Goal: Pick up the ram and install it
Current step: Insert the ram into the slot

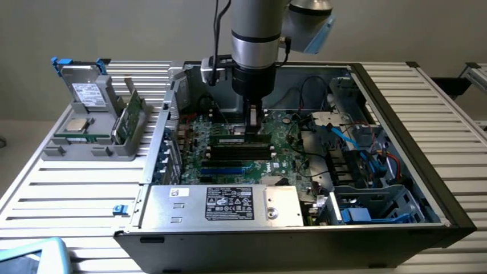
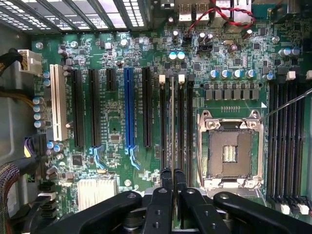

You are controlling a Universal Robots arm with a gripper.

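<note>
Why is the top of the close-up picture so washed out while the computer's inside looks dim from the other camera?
Wrist view: the pale slats beyond the motherboard are blown out white by glare, and the heatsink glints. Exterior view: the case walls and the arm overhead seem to shade the motherboard, so it looks dim, while the power supply cover is evenly lit.

Little writing can be read with any certainty. The silver power supply box (image 1: 283,205) carries a black label (image 1: 229,204) with white print and small signs, too fine to make out, and a small white sticker (image 1: 181,193) beside it. The drive (image 1: 85,91) standing in the grey holder (image 1: 102,151) bears a pale label, also illegible. The motherboard (image 2: 114,122) has tiny white markings, unreadable except for "DELL".
</note>
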